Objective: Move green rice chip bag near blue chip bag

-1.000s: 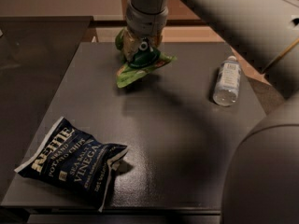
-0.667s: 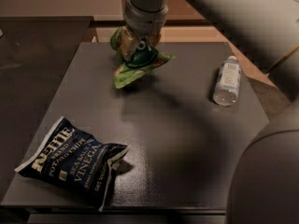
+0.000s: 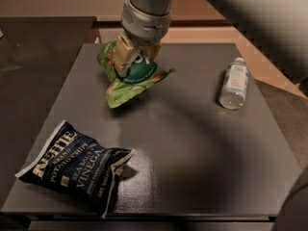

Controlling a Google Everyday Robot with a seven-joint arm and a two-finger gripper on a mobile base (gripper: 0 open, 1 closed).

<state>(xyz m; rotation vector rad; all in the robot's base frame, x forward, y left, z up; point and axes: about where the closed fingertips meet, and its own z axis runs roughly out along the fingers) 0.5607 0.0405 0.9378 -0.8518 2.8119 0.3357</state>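
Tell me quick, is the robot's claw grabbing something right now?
Gripper: closed, holding the green rice chip bag, over the far side of the table.

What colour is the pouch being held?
Bright green, darker round label; camera view. The gripper holds the green rice chip bag at the table's rear.

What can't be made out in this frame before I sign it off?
Camera view, gripper above the table's far left, shut on the green rice chip bag: it covers the bag's top and part of its label.
Whether the bag's lower corner touches the table: this angle does not settle it.
Water bottle label print: too small to read.
Arm: cut off by the top edge.
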